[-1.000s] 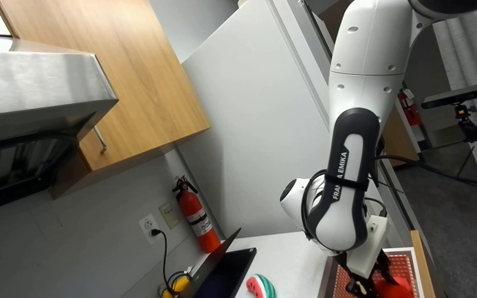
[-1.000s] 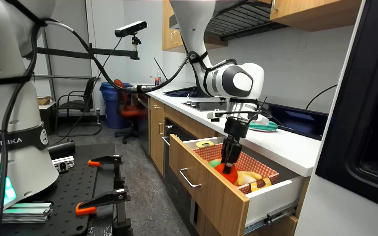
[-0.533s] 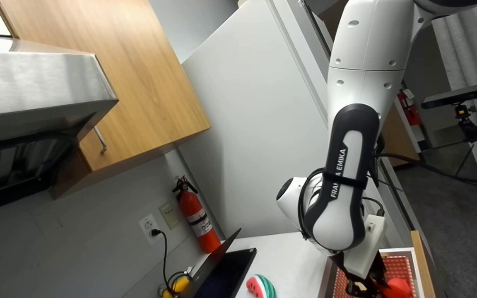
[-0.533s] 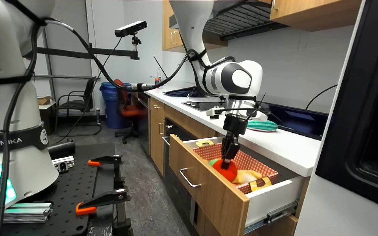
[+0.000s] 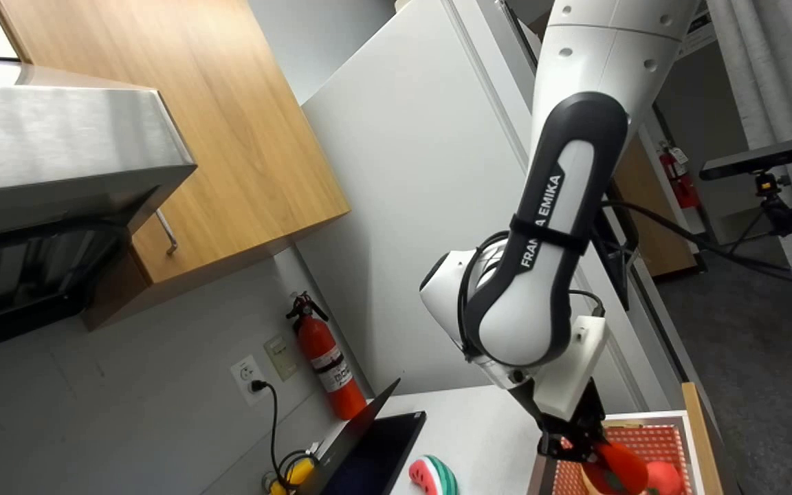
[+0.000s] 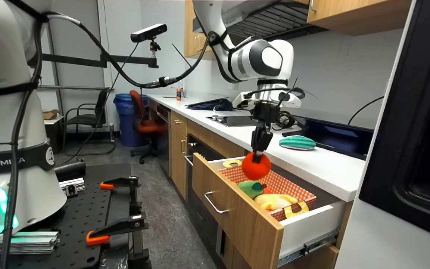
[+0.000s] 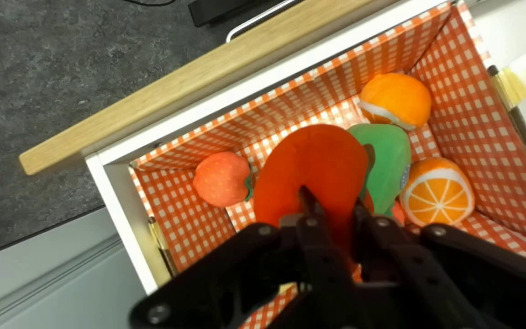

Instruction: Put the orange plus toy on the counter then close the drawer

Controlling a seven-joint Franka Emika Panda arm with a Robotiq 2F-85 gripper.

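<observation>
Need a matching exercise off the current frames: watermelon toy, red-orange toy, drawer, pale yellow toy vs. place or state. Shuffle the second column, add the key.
Column 1
1. watermelon toy
2. red-orange toy
3. drawer
4. pale yellow toy

Column 2
A. open
B. on the white counter
C. in the checked basket
D. held by the gripper

Pairs: 1-B, 2-D, 3-A, 4-C
</observation>
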